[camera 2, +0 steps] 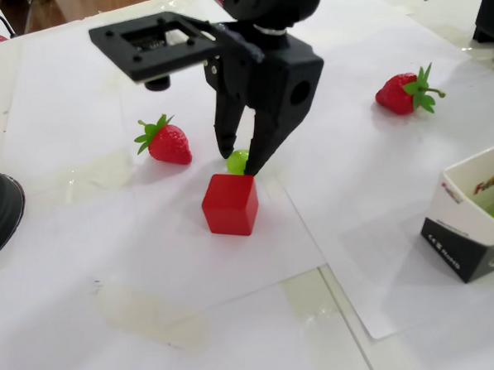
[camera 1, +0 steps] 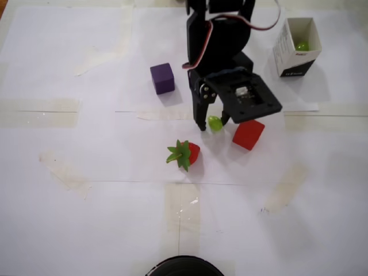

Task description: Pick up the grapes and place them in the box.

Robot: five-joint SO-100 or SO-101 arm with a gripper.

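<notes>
The black two-finger gripper (camera 1: pixel 211 123) stands with jaws apart around a small glossy light-green grape (camera 1: pixel 214 122) on the paper-covered tabletop (camera 1: pixel 86 201) — the red cube (camera 1: pixel 248 133) just beside at four o'clock in the overhead view.
</notes>
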